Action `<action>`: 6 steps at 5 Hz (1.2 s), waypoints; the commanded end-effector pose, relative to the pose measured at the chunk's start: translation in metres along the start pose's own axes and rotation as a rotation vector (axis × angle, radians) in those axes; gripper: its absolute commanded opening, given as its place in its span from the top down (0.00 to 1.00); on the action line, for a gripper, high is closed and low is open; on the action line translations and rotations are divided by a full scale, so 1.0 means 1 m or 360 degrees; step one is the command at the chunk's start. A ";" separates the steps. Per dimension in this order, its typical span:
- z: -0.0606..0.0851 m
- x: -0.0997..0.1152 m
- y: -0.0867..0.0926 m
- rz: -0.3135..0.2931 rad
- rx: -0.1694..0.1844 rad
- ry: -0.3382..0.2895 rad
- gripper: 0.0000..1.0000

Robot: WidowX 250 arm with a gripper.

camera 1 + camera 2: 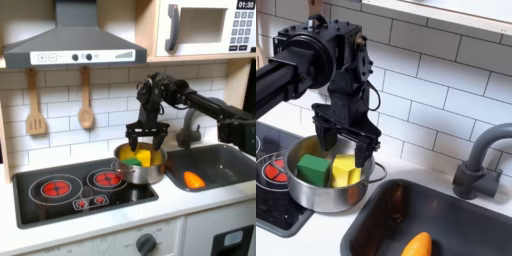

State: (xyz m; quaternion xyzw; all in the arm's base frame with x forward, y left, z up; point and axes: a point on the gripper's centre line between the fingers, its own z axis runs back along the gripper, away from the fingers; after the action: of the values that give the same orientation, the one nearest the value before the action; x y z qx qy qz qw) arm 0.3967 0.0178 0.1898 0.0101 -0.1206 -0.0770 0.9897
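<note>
An orange carrot (pixel 194 180) lies in the sink (pixel 228 158) beside the faucet (pixel 478 160); two wooden utensils (pixel 86 98) hang on the tiled wall under the hood (pixel 70 45)

Yellow block (pixel 346 170) and green block (pixel 313 168) side by side inside steel pot (pixel 316 194)

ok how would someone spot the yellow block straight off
Find the black stove, then the silver pot at its sink-side edge, under the open gripper. Two blocks sit inside: the yellow block is the one nearer the sink, beside the green block.
</note>
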 end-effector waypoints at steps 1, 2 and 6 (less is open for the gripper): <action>-0.011 0.003 -0.001 -0.0005 0.0013 0.0021 0.00; -0.017 0.004 -0.001 0.0005 0.0008 0.0040 0.00; -0.024 0.010 0.002 -0.0020 0.0017 0.0072 0.00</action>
State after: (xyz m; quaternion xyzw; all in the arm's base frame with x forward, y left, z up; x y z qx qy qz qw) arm 0.4125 0.0157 0.1700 0.0196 -0.1002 -0.0863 0.9910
